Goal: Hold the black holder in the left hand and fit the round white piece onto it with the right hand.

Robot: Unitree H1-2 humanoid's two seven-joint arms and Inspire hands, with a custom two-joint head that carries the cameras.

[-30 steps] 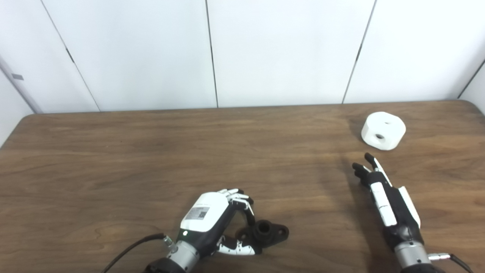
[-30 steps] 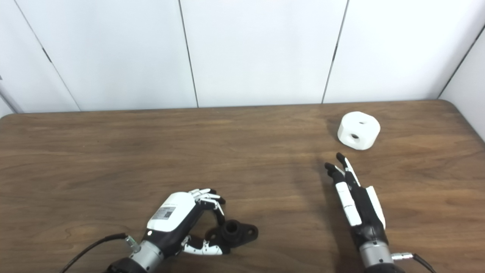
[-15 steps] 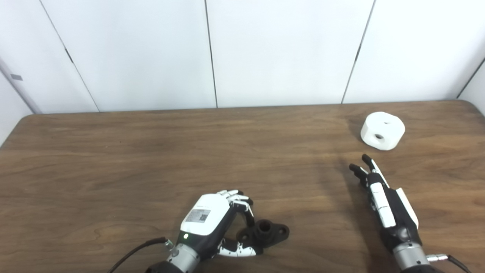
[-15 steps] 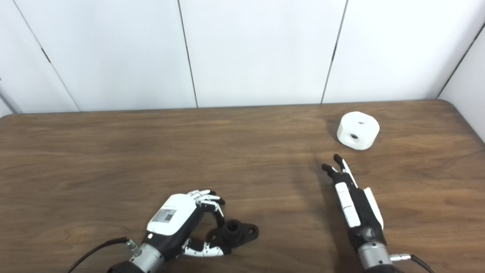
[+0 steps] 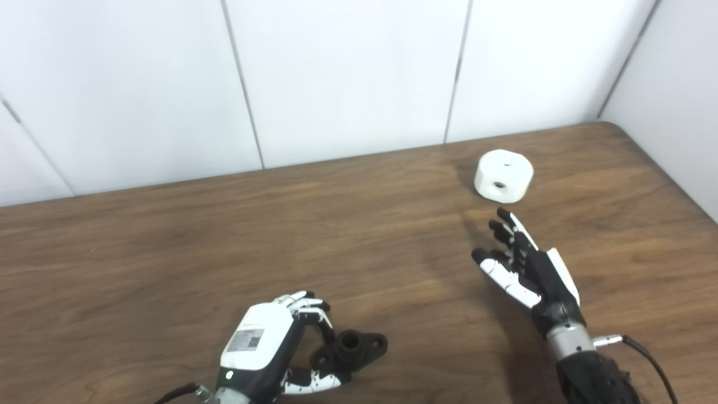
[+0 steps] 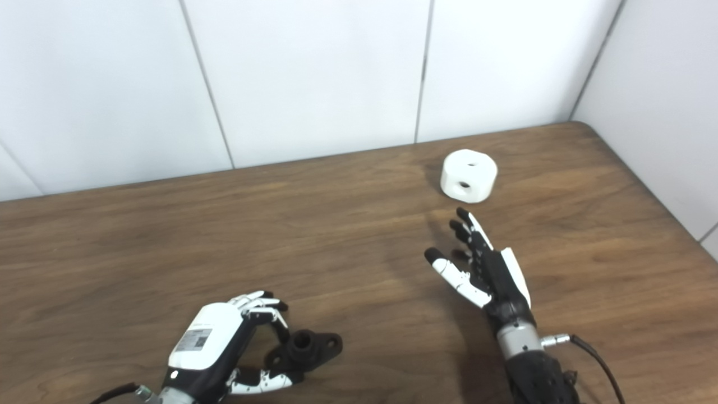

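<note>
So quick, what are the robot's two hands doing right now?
Left hand: shut on the black holder.
Right hand: open, holding nothing.

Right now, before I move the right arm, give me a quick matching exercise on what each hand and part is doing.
Things:
1. left hand
2. right hand
3. round white piece
4. black holder

States:
A. untouched on the table, far right
B. open, fingers spread, short of the white piece
C. on the table, near edge, between curled fingers
D. fingers curled around the holder

Pairs: 1-D, 2-B, 3-A, 4-C

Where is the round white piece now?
The round white piece lies on the table at far right, just beyond the open right hand, untouched.
</note>
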